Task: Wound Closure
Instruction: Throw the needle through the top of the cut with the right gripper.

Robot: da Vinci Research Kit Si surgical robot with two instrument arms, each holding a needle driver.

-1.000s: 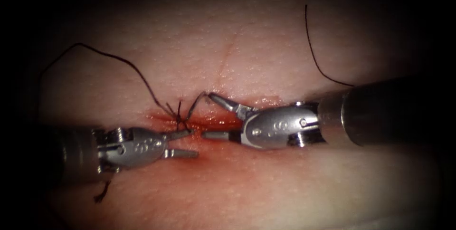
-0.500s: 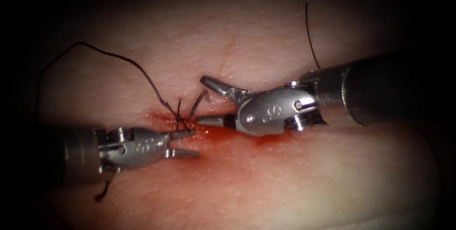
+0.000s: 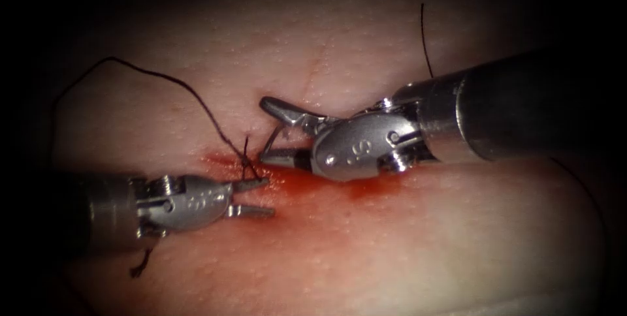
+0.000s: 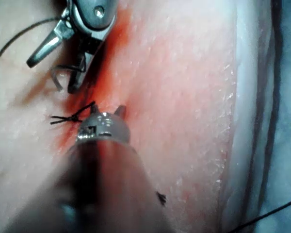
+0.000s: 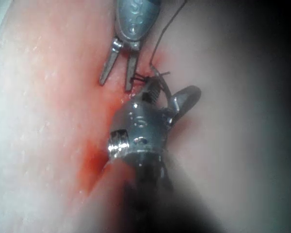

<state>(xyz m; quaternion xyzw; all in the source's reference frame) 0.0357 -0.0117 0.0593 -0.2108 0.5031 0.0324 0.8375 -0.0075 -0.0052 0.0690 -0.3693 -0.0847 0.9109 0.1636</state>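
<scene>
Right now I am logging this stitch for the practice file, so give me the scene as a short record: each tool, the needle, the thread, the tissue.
left tool: jaws open, holding nothing, tips beside the knot
right tool: jaws open around the needle, not clamped on it
needle: small curved piece standing between the right tool's jaws, just above the cut; whether its end is in the tissue cannot be told
thread: runs from the knot up and left over the tissue
tissue: red fluid along the cut
</scene>
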